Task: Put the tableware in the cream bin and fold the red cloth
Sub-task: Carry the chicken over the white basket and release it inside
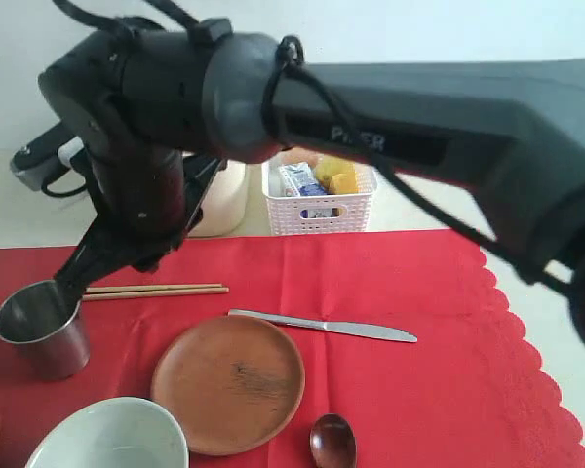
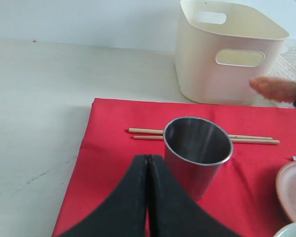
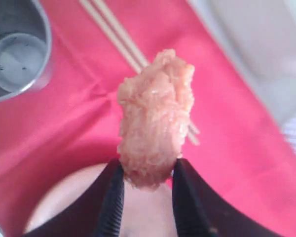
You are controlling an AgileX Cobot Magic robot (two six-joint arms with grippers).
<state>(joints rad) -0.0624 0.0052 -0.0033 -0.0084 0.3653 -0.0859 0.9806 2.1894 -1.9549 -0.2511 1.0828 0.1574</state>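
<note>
— On the red cloth (image 1: pixel 419 370), what do we find nearest the grippers?

— We find the steel cup (image 2: pixel 197 148), upright with its mouth up, near the cloth's left edge in the exterior view. The left gripper (image 2: pixel 148 163) is held in the air, well short of it, on the side away from the bin. Its jaws are pressed together on nothing. It does not touch the cup's wall.

— And the other arm?

— We see the right gripper (image 3: pixel 148 170) clamped on a pink lump of food (image 3: pixel 155 113), above the cloth. The cup is off to one side, and the rim of the brown plate (image 1: pixel 229 382) shows under the jaws. The chopsticks (image 1: pixel 156 290) pass behind the lump.

— Which way do the long pieces run?

— We see the chopsticks side by side, running left to right in the exterior view, just beyond the cup. The knife (image 1: pixel 322 327) lies almost the same way beyond the plate, its wider end to the right. The wooden spoon (image 1: pixel 332 441) shows only its bowl at the near edge. The white bowl (image 1: pixel 107 434) sits in front of the cup. The cream bin (image 2: pixel 227 54) stands off the cloth, beyond the chopsticks and beside a white basket (image 1: pixel 319 200).
</note>
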